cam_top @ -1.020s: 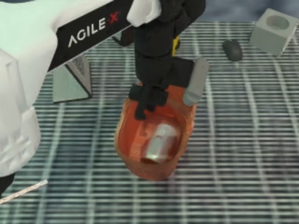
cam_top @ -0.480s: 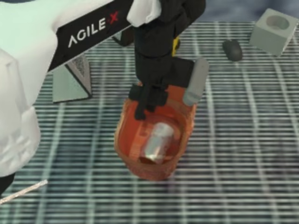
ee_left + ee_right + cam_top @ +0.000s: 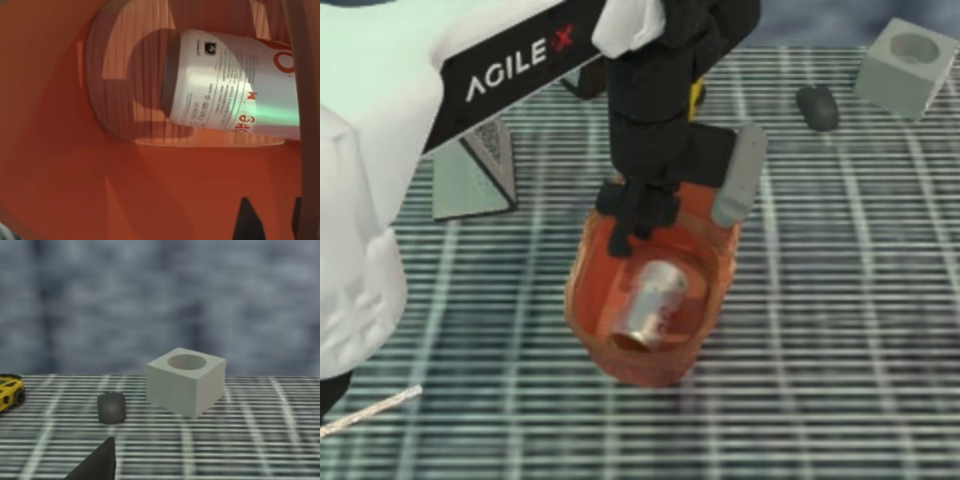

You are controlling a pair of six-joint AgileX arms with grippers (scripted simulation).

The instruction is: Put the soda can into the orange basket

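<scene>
**Can's sitting in the basket, left gripper parked right above it**

The left gripper (image 3: 632,225) is hanging over the far end of the orange basket (image 3: 582,300), black fingers pointing down inside the rim, spread apart with nothing between them. From where I'm standing it's just above the soda can (image 3: 653,305), not touching it.

The can is lying on its side on the basket floor, a bit tilted, one round end facing up toward the gripper. In the left wrist view you get a close look: the silver-white can (image 3: 235,85) with red lettering resting against the orange wall (image 3: 65,180), with the handle strap running down one edge.

The grey camera on the gripper sticks up beside the arm.

Other stuff on the striped table (image 3: 850,330): a grey cube with a round hole (image 3: 908,62) off in the far right corner, a small dark mouse-looking thing (image 3: 817,107) near it, and a grey wedge-shaped stand (image 3: 472,170) to the left. The right wrist view shows the same cube (image 3: 186,380), the dark lump (image 3: 110,407) and a bit of a yellow toy car (image 3: 10,390). Can't tell what the right gripper's fingers are doing.
</scene>
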